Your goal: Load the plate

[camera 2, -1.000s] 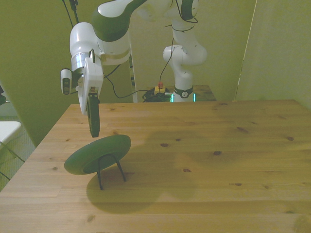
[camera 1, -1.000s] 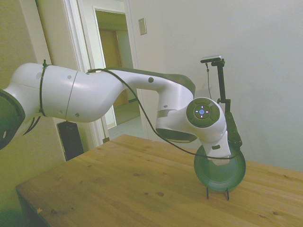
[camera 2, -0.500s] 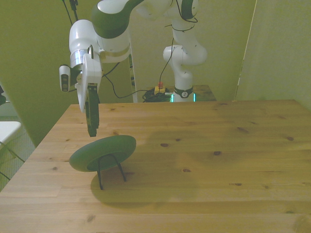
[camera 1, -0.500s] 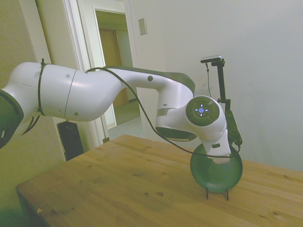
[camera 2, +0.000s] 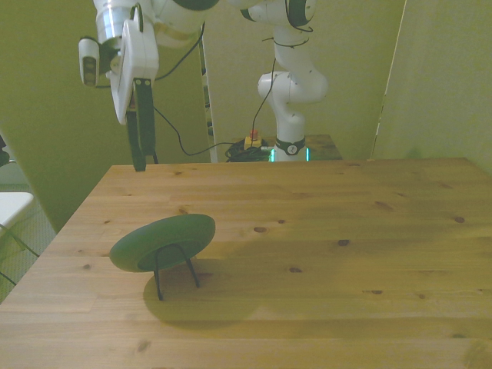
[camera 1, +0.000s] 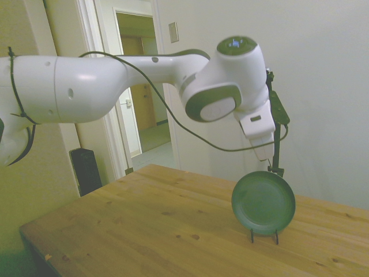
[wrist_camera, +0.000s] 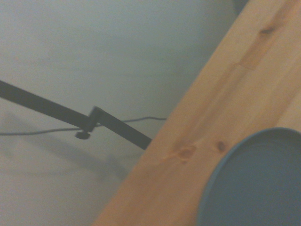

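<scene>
The dark green plate (camera 1: pixel 263 203) stands on edge in the thin black wire rack (camera 1: pixel 275 236), near the table's far edge in the side view. Seen from the front, the plate (camera 2: pixel 161 241) leans on the rack (camera 2: pixel 157 283) at the front view's left. My gripper (camera 2: pixel 144 163) hangs just above and behind it, touching nothing, its dark fingers pointing down, slightly apart and empty. From the side, the gripper (camera 1: pixel 266 157) sits just over the plate's top rim with a small gap. The wrist view catches part of the plate's rim (wrist_camera: pixel 258 183).
The wooden table (camera 2: pixel 346 254) stretches to the front view's right of the rack. My own arm's base stands behind the far edge. The plate sits close to the table's edge (wrist_camera: pixel 155 155) at the front view's left.
My gripper has risen straight up off the plate, from its top rim to just above it. The plate has stayed on the rack, settling slightly.
</scene>
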`<action>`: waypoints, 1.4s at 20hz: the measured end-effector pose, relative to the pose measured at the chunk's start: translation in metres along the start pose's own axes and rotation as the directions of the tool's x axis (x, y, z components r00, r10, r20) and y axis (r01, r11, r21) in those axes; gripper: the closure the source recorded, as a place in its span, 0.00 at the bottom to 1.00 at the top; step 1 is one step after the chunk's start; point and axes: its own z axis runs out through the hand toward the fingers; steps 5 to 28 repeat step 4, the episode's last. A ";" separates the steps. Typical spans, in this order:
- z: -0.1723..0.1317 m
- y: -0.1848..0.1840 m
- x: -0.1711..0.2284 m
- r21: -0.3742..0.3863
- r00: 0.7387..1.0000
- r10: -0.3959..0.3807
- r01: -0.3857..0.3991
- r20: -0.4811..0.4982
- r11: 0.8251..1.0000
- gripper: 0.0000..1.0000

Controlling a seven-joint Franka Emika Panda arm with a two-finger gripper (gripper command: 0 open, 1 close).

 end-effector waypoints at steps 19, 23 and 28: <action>-0.042 -0.007 -0.010 -0.197 0.993 -0.110 0.101 -0.036 0.975 0.00; -0.042 -0.007 -0.010 -0.197 0.993 -0.110 0.101 -0.036 0.975 0.00; -0.042 -0.007 -0.010 -0.197 0.993 -0.110 0.101 -0.036 0.975 0.00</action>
